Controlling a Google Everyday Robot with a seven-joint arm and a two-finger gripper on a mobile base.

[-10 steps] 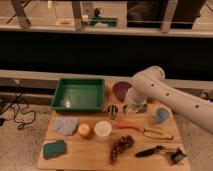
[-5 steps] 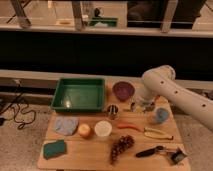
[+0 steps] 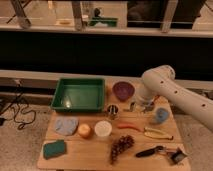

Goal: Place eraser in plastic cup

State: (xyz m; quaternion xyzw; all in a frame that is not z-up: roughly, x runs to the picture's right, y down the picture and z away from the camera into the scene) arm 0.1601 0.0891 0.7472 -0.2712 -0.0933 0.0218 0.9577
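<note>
the eraser cannot be picked out for sure. a small dark shape (image 3: 132,106) shows at the tip of the gripper (image 3: 142,107), up and to the right of the plastic cup (image 3: 103,128), and it may be the eraser. the claw is shut, but whether it is clamped on it cannot be told.

the plastic cup is short, round and matte white, and it stands on the wooden table (image 3: 95,159). a smooth orange (image 3: 84,131) sits just beside the cup on its left. a small shiny metal cup (image 3: 113,110) is just behind it.

a second ago the white, hole-dotted arm (image 3: 165,87) hung closer to the metal cup; it has since swung further right of the plastic cup. the things on the table lie as before.

a lumpy dark grape bunch (image 3: 121,146) lies in front of the cup to its right, and a thin red chili (image 3: 129,127) lies beside it on the right. the light-blue cup (image 3: 160,115) is well off to the right. the green rectangular tray (image 3: 80,94) lies behind the cup to the left.
</note>
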